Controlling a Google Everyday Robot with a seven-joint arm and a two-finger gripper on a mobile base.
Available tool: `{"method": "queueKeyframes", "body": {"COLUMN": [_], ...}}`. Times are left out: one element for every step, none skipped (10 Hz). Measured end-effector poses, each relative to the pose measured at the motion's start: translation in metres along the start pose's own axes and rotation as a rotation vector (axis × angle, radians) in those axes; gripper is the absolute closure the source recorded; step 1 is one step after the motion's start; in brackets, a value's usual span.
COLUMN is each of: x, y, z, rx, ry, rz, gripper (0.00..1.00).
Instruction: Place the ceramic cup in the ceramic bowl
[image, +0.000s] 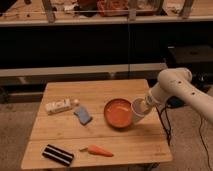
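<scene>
The orange-red ceramic bowl (118, 112) sits on the wooden table (100, 92), right of centre. The white ceramic cup (138, 109) is upright, mouth facing up, held just above the bowl's right rim. My gripper (145, 106) comes in from the right on a white arm and is shut on the cup's rim. The cup overlaps the bowl's right edge; whether it touches the bowl I cannot tell.
A white bottle (60, 105) lies at the left, a blue sponge (82, 114) beside it. A carrot (99, 150) and a black striped bar (58, 154) lie near the front edge. A dark shelf stands behind the table.
</scene>
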Motion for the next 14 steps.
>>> {"method": "queueKeyframes", "body": {"x": [0.004, 0.006, 0.01, 0.017, 0.019, 0.021, 0.024, 0.028, 0.03, 0.032, 0.035, 0.037, 0.038, 0.038], "y": [-0.004, -0.005, -0.009, -0.017, -0.017, -0.017, -0.019, -0.023, -0.024, -0.025, -0.027, -0.029, -0.028, -0.027], "z": [0.002, 0.003, 0.006, 0.01, 0.011, 0.011, 0.012, 0.013, 0.014, 0.015, 0.016, 0.018, 0.02, 0.021], "rx": [0.002, 0.0, 0.0, 0.002, 0.0, 0.0, 0.001, 0.001, 0.001, 0.001, 0.001, 0.002, 0.002, 0.001], "ry": [0.001, 0.002, 0.001, 0.002, 0.002, 0.001, 0.0, -0.001, 0.0, 0.0, 0.001, 0.001, 0.0, 0.001], "rz": [-0.012, -0.017, -0.026, -0.038, -0.041, -0.042, -0.049, -0.059, -0.063, -0.065, -0.071, -0.076, -0.076, -0.077], "gripper": [0.99, 0.99, 0.99, 0.99, 0.99, 0.99, 0.99, 0.99, 0.99, 0.99, 0.99, 0.99, 0.99, 0.99]}}
